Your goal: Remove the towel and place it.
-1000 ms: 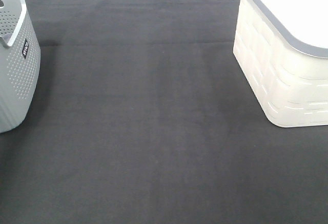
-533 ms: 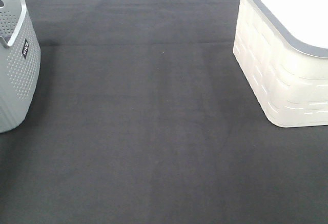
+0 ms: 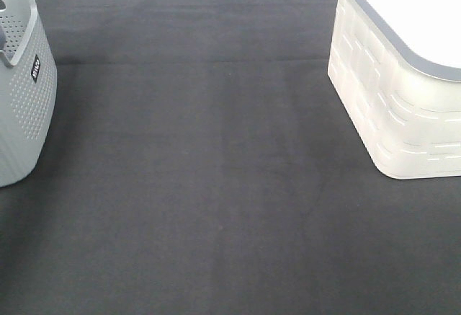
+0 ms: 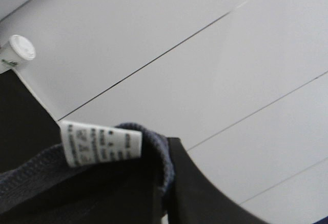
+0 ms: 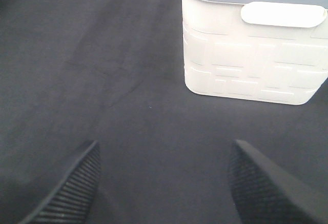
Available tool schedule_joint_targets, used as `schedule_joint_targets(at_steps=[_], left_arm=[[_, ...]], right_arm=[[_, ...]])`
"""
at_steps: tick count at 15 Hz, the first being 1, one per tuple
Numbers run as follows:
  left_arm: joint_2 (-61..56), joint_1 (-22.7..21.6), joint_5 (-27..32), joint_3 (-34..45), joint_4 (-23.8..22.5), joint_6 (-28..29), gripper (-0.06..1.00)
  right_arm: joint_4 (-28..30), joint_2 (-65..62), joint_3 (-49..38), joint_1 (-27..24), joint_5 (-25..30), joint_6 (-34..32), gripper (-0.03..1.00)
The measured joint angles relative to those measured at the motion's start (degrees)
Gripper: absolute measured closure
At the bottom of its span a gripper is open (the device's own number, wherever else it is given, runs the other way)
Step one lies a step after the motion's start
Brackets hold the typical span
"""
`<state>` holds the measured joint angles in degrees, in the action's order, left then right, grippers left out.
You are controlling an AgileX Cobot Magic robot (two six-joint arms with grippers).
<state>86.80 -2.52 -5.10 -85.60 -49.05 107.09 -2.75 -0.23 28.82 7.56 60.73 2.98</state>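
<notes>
The towel (image 4: 77, 183), slate-purple terry with a stitched hem and a white tag (image 4: 100, 143), fills the lower part of the left wrist view, right at the camera. My left gripper (image 4: 156, 196) appears shut on it; one dark finger (image 4: 205, 193) shows beside the hem, with a white panelled wall behind. The left gripper is out of the exterior high view. My right gripper (image 5: 165, 152) is open and empty, low over the black table cloth (image 5: 128, 80), short of the white basket (image 5: 251, 44). It is also out of the exterior view.
A grey perforated basket (image 3: 25, 106) stands at the left edge of the black cloth (image 3: 202, 171). A white basket with a grey rim (image 3: 403, 106) stands at the right. A small white object (image 4: 20, 47) stands by the wall.
In the exterior view a faint crease has appeared in the black cloth right of centre, and a small dark bit now shows at the grey basket's rim notch. Both baskets are unmoved.
</notes>
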Motion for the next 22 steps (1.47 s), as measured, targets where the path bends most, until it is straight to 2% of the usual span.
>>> schedule_joint_targets(at_steps=[6, 7, 8, 9, 13, 14, 16, 17, 18, 20, 22], left_arm=[[4.5, 8.5, -0.5, -17.8, -0.2, -5.4, 0.94], [8.0, 11.7, -0.3, -23.4, -0.3, -5.9, 0.94], [8.0, 11.7, -0.3, -23.4, -0.3, -5.9, 0.94], [11.3, 14.8, -0.5, -27.7, -0.3, -6.0, 0.94], [16.3, 18.6, -1.1, -29.5, -0.3, -6.0, 0.94], [17.6, 19.4, -2.9, -29.5, -0.5, -6.0, 0.94], [19.0, 20.5, -9.6, -29.3, -5.2, -6.0, 0.94], [19.0, 20.6, -13.3, -28.5, -9.8, -5.1, 0.94], [19.0, 20.6, -16.6, -27.3, -14.6, -2.7, 0.94], [19.0, 20.7, -19.1, -24.5, -25.0, 5.8, 0.94], [19.1, 20.7, -23.4, -22.6, -35.2, 11.8, 0.94]], right_arm=[[0.0, 0.0, 0.0, 0.0, 0.0, 0.0, 0.27], [0.0, 0.0, 0.0, 0.0, 0.0, 0.0, 0.27], [0.0, 0.0, 0.0, 0.0, 0.0, 0.0, 0.27], [0.0, 0.0, 0.0, 0.0, 0.0, 0.0, 0.27], [0.0, 0.0, 0.0, 0.0, 0.0, 0.0, 0.27], [0.0, 0.0, 0.0, 0.0, 0.0, 0.0, 0.27], [0.0, 0.0, 0.0, 0.0, 0.0, 0.0, 0.27], [0.0, 0.0, 0.0, 0.0, 0.0, 0.0, 0.27], [0.0, 0.0, 0.0, 0.0, 0.0, 0.0, 0.27], [0.0, 0.0, 0.0, 0.0, 0.0, 0.0, 0.27], [0.0, 0.0, 0.0, 0.0, 0.0, 0.0, 0.27]])
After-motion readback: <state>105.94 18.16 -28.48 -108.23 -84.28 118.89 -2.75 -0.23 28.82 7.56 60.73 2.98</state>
